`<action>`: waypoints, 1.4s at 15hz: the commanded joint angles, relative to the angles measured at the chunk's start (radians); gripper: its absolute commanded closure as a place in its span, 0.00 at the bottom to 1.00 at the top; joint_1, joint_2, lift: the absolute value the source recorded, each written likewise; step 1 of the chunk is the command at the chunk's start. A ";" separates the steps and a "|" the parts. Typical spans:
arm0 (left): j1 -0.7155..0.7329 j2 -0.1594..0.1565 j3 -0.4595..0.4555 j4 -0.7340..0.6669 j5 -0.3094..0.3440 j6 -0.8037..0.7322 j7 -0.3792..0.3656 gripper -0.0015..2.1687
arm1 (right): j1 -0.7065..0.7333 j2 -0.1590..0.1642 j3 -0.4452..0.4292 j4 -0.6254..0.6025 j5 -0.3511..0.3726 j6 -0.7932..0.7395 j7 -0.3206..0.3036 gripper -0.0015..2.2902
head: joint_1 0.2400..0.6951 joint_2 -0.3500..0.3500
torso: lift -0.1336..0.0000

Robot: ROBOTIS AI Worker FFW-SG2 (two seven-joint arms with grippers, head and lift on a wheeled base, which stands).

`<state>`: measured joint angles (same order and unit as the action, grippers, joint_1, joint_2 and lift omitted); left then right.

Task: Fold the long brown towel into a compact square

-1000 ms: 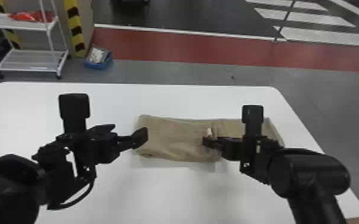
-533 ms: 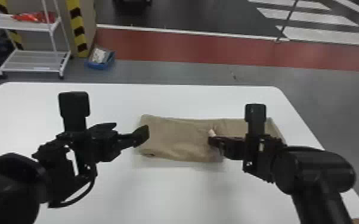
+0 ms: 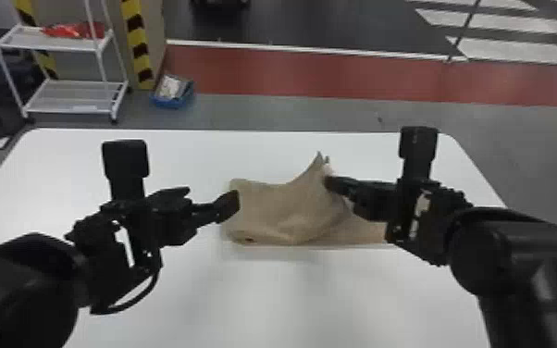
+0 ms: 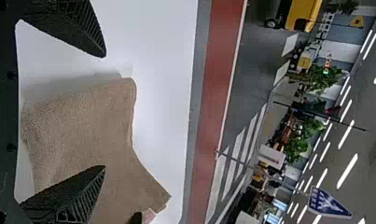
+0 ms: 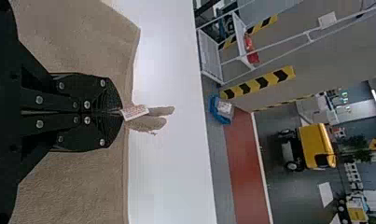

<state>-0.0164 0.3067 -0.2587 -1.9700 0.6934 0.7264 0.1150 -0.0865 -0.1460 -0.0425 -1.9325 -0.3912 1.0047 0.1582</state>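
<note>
The brown towel point(image 3: 282, 208) lies folded on the white table, its middle pulled up into a peak where my right gripper point(image 3: 328, 178) pinches it. In the right wrist view, the right gripper point(image 5: 121, 112) is shut on the towel point(image 5: 73, 186), with a small white tag and two towel corners sticking out past the fingertips. My left gripper point(image 3: 233, 201) is at the towel's left end in the head view. The left wrist view shows the left gripper point(image 4: 105, 112) open, fingers wide apart, with the towel point(image 4: 92, 130) partly between and beyond them.
The white table point(image 3: 268, 296) extends around the towel on all sides. Beyond its far edge on the floor stand a white wire shelf point(image 3: 69, 97) with a red item and a blue box point(image 3: 173, 92).
My right gripper has risen and moved left a little, lifting the towel's middle into a peak that was flat before. The left arm looks unmoved.
</note>
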 commanded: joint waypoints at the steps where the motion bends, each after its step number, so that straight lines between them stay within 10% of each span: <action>1: 0.003 0.000 0.009 0.002 -0.002 0.000 0.000 0.01 | 0.011 0.009 -0.037 -0.049 -0.025 -0.030 0.017 0.53 | 1.00 0.35 | 0.10; 11: -0.023 -0.008 0.004 0.045 -0.018 0.000 -0.003 0.01 | 0.050 -0.099 -0.352 -0.060 -0.290 -0.100 0.081 0.53 | 1.00 0.23 | 0.10; 21: -0.039 -0.011 -0.062 0.076 -0.048 0.000 -0.020 0.01 | 0.151 -0.109 -0.481 -0.080 -0.374 -0.106 0.080 0.53 | 1.00 0.08 | 0.10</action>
<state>-0.0545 0.2961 -0.3052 -1.8977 0.6528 0.7264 0.0953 0.0567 -0.2581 -0.5211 -2.0233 -0.7796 0.9081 0.2378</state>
